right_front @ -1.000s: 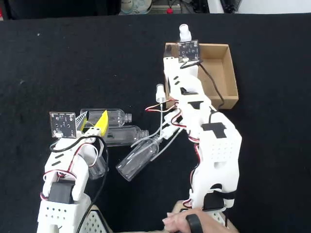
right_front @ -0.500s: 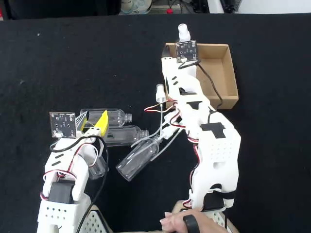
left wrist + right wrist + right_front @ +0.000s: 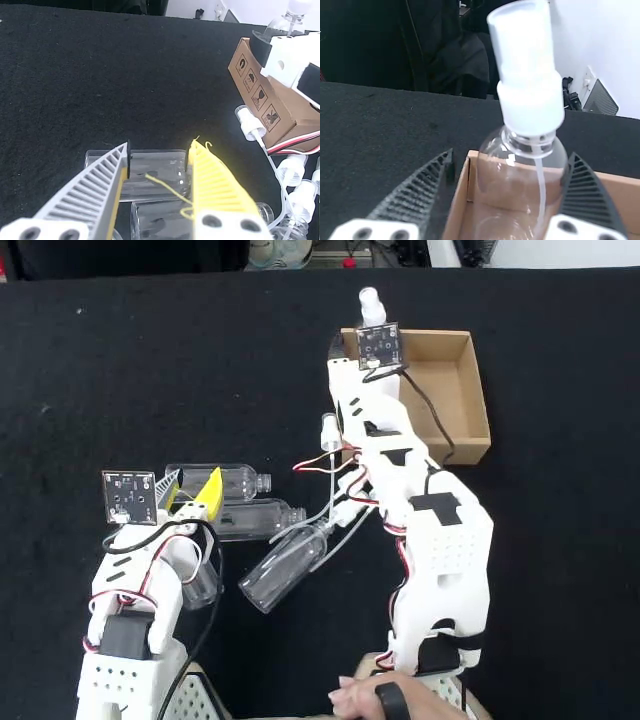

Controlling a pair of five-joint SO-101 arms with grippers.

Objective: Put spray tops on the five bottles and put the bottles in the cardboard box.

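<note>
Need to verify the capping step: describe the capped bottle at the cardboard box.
The spray bottle is clear plastic, with a white spray top seated on its neck and a thin dip tube inside. It is upright at the right hand, over a corner of the cardboard box. Whether it is gripped is unclear.

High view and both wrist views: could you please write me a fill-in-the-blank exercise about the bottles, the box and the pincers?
1. The bottle held in the right pincer wears a white ____ top.
2. The left pincer hangs ____ above clear bottles that lie on the table.
3. The brown box is made of ____.
Missing words: spray; open; cardboard.
</note>
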